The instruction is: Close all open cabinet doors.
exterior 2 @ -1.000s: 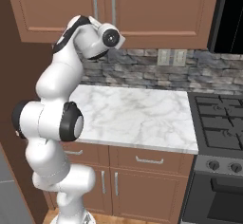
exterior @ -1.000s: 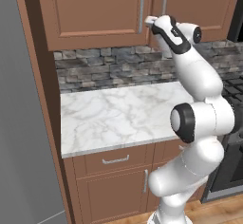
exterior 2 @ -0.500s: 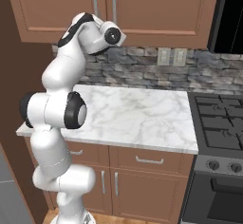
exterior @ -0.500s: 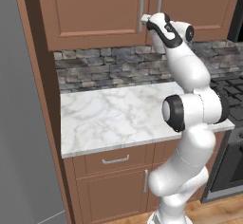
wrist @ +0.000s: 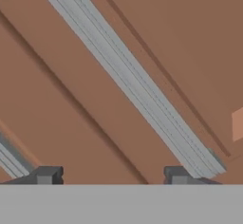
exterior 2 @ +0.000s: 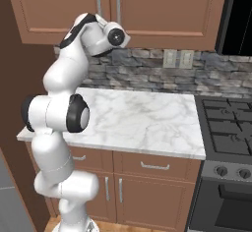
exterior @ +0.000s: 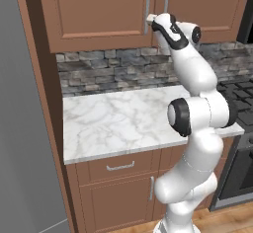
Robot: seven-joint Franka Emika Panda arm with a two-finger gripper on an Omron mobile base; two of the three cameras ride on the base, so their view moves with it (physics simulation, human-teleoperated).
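jaws apart, nothing clamped between them; gripper (wrist: 111,174) raised high and pressed close against the lower edge of the cabinet doors (exterior: 99,10), right at the seam where two of them meet. both fingertips (wrist: 46,174) dark and spread, one silver bar handle (wrist: 128,78) running diagonally across the hand view, passing by the right-hand tip. a second bar handle (wrist: 10,159) just showing at the far left. from the base views, both wall doors lying flush with their frame, handles (exterior: 147,1) side by side above the stone backsplash (exterior: 113,69). marble counter (exterior: 113,123) below, stove (exterior 2: 227,132) to the right, base drawers (exterior 2: 155,164) near the floor.
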